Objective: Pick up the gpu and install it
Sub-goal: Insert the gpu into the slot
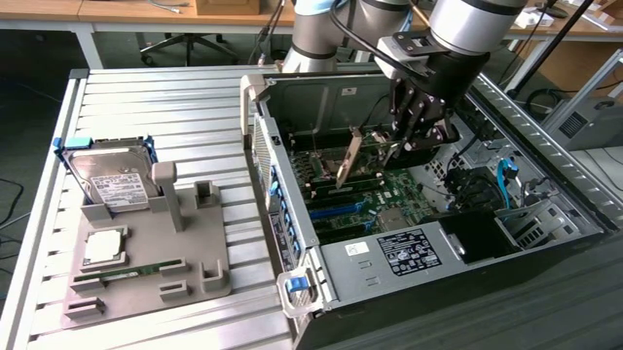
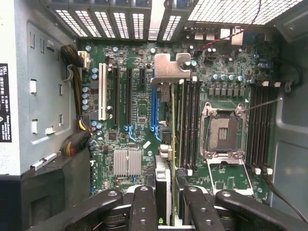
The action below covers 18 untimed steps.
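Observation:
My gripper reaches down into the open computer case and is shut on the gpu, a thin card held on edge. In the wrist view the gpu runs edge-on away from the fingers, with its silvery bracket at the far end by the case's rear slots. The card hangs over the motherboard, between the blue expansion slot and the memory slots. I cannot tell whether its lower edge touches a slot.
On the slatted table at the exterior view's left, a grey stand holds a hard drive, a processor and a green memory stick. The case walls, the power supply and the open processor socket surround the card.

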{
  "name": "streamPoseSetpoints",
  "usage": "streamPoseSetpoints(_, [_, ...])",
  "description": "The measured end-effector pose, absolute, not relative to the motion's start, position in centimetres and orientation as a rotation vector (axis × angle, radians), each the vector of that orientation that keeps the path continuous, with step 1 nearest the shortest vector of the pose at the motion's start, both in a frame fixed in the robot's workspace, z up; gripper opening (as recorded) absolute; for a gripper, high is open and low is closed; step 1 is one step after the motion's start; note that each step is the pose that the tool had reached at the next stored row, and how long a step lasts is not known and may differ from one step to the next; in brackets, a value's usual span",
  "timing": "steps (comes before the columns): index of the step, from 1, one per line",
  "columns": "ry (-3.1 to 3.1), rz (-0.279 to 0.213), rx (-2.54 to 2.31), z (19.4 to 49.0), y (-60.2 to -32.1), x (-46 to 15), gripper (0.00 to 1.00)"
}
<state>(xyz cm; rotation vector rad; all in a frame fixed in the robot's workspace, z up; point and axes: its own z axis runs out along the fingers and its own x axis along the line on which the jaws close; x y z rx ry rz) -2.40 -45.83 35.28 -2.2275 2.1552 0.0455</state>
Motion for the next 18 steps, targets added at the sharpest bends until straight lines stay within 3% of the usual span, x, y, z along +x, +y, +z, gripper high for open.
streamPoseSetpoints(18, [2.155, 0.045, -2.228, 35.10, -46.23, -2.75, 0.27])
